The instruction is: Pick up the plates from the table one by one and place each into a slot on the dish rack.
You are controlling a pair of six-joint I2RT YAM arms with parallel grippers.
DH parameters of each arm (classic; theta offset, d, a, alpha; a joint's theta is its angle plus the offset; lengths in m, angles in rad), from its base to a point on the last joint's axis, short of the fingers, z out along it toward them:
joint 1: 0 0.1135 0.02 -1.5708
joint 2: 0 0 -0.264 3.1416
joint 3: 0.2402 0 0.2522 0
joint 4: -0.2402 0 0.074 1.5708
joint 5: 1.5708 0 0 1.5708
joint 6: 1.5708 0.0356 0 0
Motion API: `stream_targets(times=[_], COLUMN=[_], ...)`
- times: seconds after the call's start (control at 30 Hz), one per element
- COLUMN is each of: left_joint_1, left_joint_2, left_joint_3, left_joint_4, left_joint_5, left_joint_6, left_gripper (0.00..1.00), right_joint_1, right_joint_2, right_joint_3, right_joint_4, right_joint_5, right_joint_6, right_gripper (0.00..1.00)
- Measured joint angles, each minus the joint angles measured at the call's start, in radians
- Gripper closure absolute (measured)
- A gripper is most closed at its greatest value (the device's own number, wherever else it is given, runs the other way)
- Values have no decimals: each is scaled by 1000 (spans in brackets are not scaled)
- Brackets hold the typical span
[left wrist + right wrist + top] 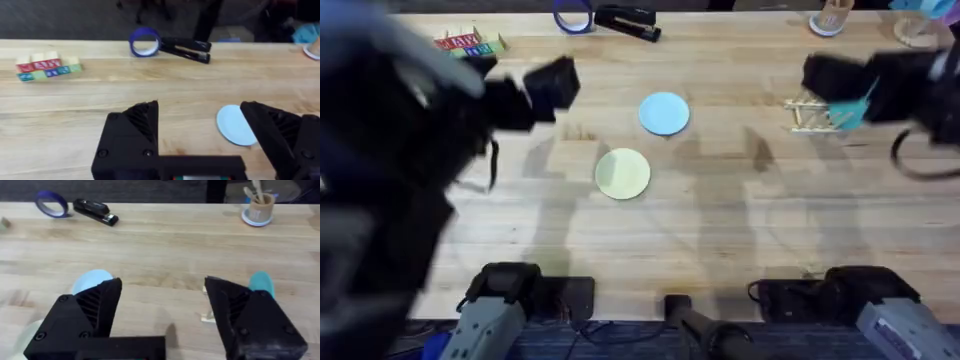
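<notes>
plates lay flat on your desk (720, 220), apart from each other: the light blue plate (664, 113) farther from the bases, the pale yellow plate (622, 173) nearer and slightly left. your dish rack (815, 115) stood at the right, with a teal (855, 108) plate already in its slots. your left gripper (200, 130) hung above the desk left of the plates, fingers spread wide and holding nothing. your right gripper (162, 310) hovered by the rack, also wide open and empty. a blue tape roll (144, 42), a black stapler (185, 49) and lettered blocks (46, 67) sat along the far edge.
</notes>
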Motion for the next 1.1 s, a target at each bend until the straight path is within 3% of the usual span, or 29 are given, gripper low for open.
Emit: stream_targets(times=[0.13,0.33,0.47,0.57,0.67,0.9,1.1], left_joint_1=[0,0,0,0,0,-1,-1], left_joint_2=[226,553,726,820,892,948,949], left_joint_3=[215,611,850,969,1028,1032,1034], left_joint_4=[-116,-395,-577,-665,-677,-654,-643], left_joint_5=[41,79,141,193,271,435,488], left_joint_6=[4,22,38,47,52,44,-57], left_gripper=[8,9,8,8,8,8,8], right_joint_1=[0,0,0,0,0,0,0], right_joint_2=[177,399,484,506,506,507,506], right_joint_3=[215,530,658,695,699,699,699], right_joint_4=[-114,-374,-467,-480,-485,-488,-488], right_joint_5=[-59,-98,-116,-124,-131,-133,-133], right_joint_6=[3,4,4,5,5,7,7], right_gripper=[5,5,5,5,6,5,6])
